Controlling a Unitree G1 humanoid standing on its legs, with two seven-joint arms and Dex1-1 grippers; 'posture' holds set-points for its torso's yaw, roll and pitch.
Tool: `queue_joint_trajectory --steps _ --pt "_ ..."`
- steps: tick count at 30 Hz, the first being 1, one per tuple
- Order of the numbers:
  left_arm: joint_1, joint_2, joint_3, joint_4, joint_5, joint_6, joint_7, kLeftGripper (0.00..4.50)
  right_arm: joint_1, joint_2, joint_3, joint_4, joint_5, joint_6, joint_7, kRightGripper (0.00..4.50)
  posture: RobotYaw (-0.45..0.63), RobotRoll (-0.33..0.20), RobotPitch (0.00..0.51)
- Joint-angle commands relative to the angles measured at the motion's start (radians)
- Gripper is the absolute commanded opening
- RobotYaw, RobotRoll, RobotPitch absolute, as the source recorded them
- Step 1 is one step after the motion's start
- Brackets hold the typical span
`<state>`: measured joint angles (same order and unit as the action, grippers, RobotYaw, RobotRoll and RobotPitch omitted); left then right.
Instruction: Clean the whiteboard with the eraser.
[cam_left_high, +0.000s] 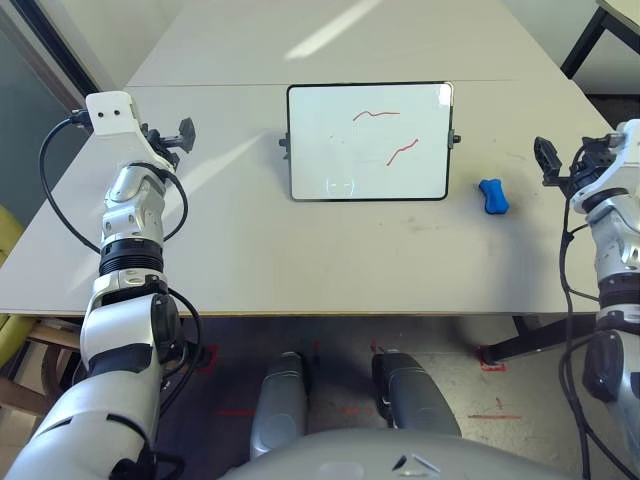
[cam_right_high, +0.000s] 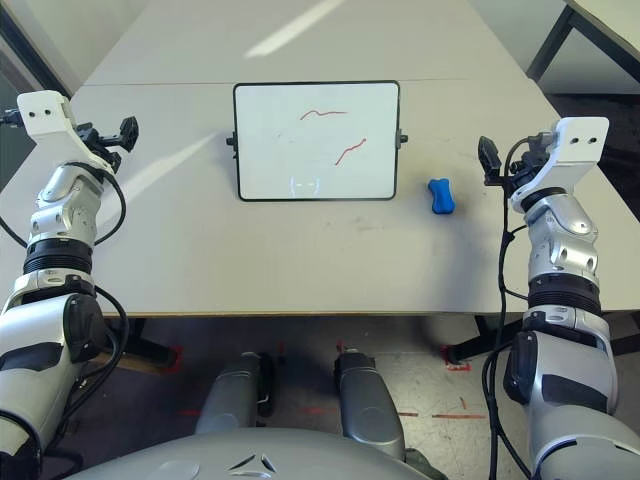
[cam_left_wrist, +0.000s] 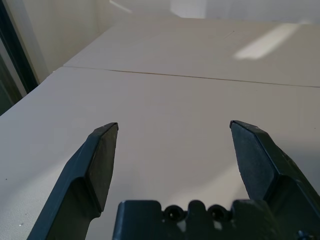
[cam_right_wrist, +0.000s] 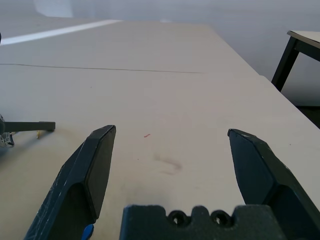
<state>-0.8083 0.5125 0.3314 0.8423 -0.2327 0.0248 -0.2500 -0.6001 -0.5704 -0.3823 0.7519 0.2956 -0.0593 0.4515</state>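
The table (cam_left_high: 350, 265) has a pale, matte top, with a thin seam running across it beyond the whiteboard (cam_left_high: 370, 170) and bright streaks of light lying over its surface; a few faint smudges mark it between the board and the near edge. Past its near edge there is a dark grey floor (cam_left_high: 450, 405) with bits of red tape on it. A light wall (cam_left_high: 140, 30) rises at the far left, and at the far right stands part of a second table (cam_right_high: 610, 18) with a dark leg. The whiteboard stands around the middle of the table, black-framed, with a knob on each short side and two red pen strokes on its glossy face. The eraser (cam_right_high: 441, 196), blue and pinched at the waist, lies on the table just to the right of the board, apart from it, between the board and the right hand (cam_right_wrist: 172, 130). Both silver forearms reach forward along the two sides of the table, bent at the elbows, the left hand (cam_left_wrist: 174, 124) out beyond the board's left side and the right hand out past the eraser. Each hand has its two black fingers spread wide apart, with nothing held between them.
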Motion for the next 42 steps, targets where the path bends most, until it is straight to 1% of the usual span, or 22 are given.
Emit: queue_joint_trajectory --steps 1,6,8,10,13,17,22,25,28,32,34,37,42 --pt "0.004 -0.001 -0.007 0.005 0.012 -0.004 0.007 4.50 0.000 -0.002 0.001 0.000 0.001 0.006 0.002 4.47 -0.17 0.000 0.097" --pt "0.015 -0.008 -0.015 -0.027 0.006 0.010 -0.012 4.50 0.000 0.000 0.002 -0.001 0.003 0.007 0.003 4.47 -0.16 0.000 0.096" --pt "0.019 -0.004 -0.021 -0.041 -0.003 0.022 -0.056 4.50 -0.010 0.003 0.002 0.010 0.002 0.004 -0.002 4.47 -0.16 0.000 0.094" --pt "0.033 0.000 -0.040 -0.082 -0.018 0.047 -0.139 4.50 -0.018 0.011 0.007 0.018 -0.002 0.000 -0.006 4.47 -0.15 0.000 0.092" --pt "0.101 0.006 -0.103 -0.235 -0.058 0.136 -0.321 4.50 -0.025 0.020 0.012 0.024 -0.004 -0.001 -0.007 4.47 -0.15 0.000 0.086" --pt "0.180 0.035 -0.178 -0.427 -0.110 0.252 -0.516 4.50 -0.042 0.019 0.013 0.045 -0.006 -0.006 -0.009 4.47 -0.15 0.000 0.082" --pt "0.239 0.070 -0.263 -0.589 -0.140 0.330 -0.696 4.50 -0.049 0.017 0.015 0.050 -0.007 -0.004 -0.012 4.47 -0.17 0.000 0.081" --pt "0.247 0.078 -0.314 -0.636 -0.138 0.350 -0.766 4.50 -0.046 0.010 0.013 0.048 -0.008 0.003 -0.014 4.47 -0.18 0.000 0.081" --pt "0.238 0.083 -0.345 -0.644 -0.140 0.365 -0.825 4.50 -0.045 -0.001 0.014 0.041 -0.010 0.032 -0.026 4.47 -0.18 0.000 0.082" --pt "0.217 0.079 -0.378 -0.618 -0.113 0.342 -0.858 4.50 -0.076 -0.034 0.039 0.040 -0.025 0.173 -0.046 4.47 -0.20 0.000 0.086" --pt "0.201 0.074 -0.385 -0.601 -0.106 0.333 -0.868 4.50 -0.104 -0.054 0.062 0.015 -0.022 0.310 -0.031 4.47 -0.21 0.000 0.087" --pt "0.189 0.068 -0.389 -0.590 -0.102 0.328 -0.874 4.50 -0.135 -0.097 0.129 -0.040 -0.066 0.497 -0.029 4.47 -0.22 0.000 0.089" --pt "0.180 0.053 -0.399 -0.568 -0.091 0.309 -0.876 4.50 -0.205 -0.180 0.252 -0.164 -0.108 0.908 0.013 4.47 -0.23 0.000 0.088"
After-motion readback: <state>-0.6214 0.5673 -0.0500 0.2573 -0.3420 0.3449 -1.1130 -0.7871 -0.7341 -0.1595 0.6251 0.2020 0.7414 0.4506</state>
